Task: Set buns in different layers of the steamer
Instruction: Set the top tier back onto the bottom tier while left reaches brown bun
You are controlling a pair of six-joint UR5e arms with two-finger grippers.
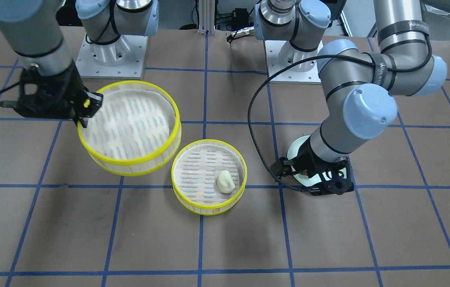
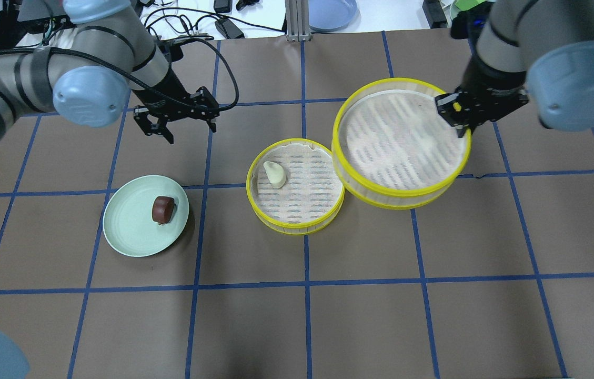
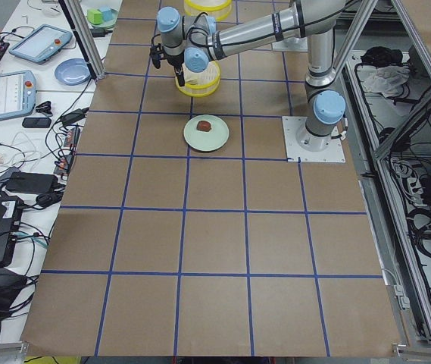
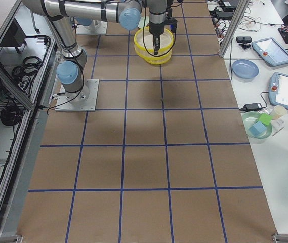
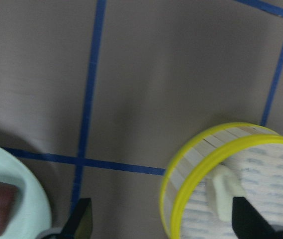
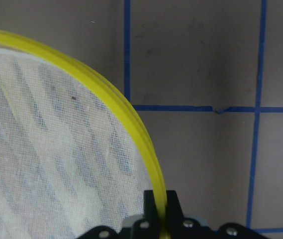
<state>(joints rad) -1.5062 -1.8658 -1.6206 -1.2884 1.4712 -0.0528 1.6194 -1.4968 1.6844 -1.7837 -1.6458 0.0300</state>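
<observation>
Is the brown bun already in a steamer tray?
No, the brown bun sits on the green plate.

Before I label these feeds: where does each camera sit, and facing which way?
Front-facing: across table, facing both bases.
Overhead: from behind, looking down; left arm, right arm.
Exterior left: table end; left arm near.
Exterior right: opposite end; right arm near.
Left wrist: down past open left gripper, at lower tray.
Right wrist: right gripper clamping upper tray.
Front-facing and overhead share the white bun.
</observation>
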